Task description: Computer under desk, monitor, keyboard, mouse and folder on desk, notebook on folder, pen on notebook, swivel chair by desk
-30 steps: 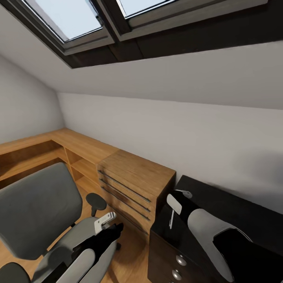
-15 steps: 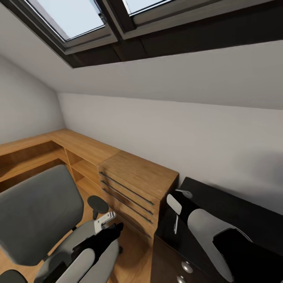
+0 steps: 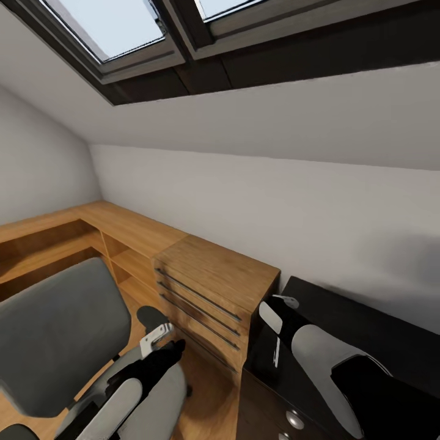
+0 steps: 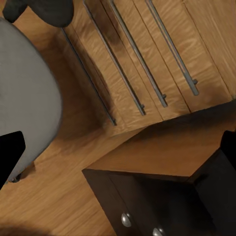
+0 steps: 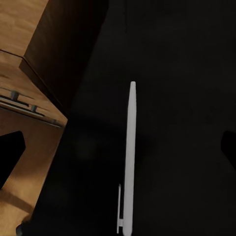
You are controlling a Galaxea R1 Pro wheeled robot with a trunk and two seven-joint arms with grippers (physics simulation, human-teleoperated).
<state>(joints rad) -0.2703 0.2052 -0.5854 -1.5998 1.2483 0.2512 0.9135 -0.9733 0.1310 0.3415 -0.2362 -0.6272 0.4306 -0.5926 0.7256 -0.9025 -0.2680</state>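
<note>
The grey swivel chair (image 3: 52,330) stands at the lower left, its seat (image 4: 22,93) under my left arm. My left gripper (image 3: 159,337) hangs open above the seat's edge, with nothing between its dark fingers (image 4: 10,157). A thin white pen (image 3: 276,352) lies on a black cabinet top (image 3: 366,330) at the right. My right gripper (image 3: 278,305) hovers open above the pen (image 5: 129,157), which lies between the spread fingers (image 5: 10,155) without touching them. A wooden shelf unit runs along the wall. Folder, notebook, keyboard, mouse, monitor and computer are out of view.
A wooden drawer unit (image 3: 208,287) with long metal handles (image 4: 123,69) stands between the chair and the black cabinet, whose front has round knobs (image 4: 127,220). A sloped white wall with skylights (image 3: 116,30) rises above. Wood floor (image 4: 54,196) shows between the furniture.
The whole view has shifted a little, so the camera has moved. My left gripper has drifted slightly left over the chair seat. The right gripper holds its place over the pen.
</note>
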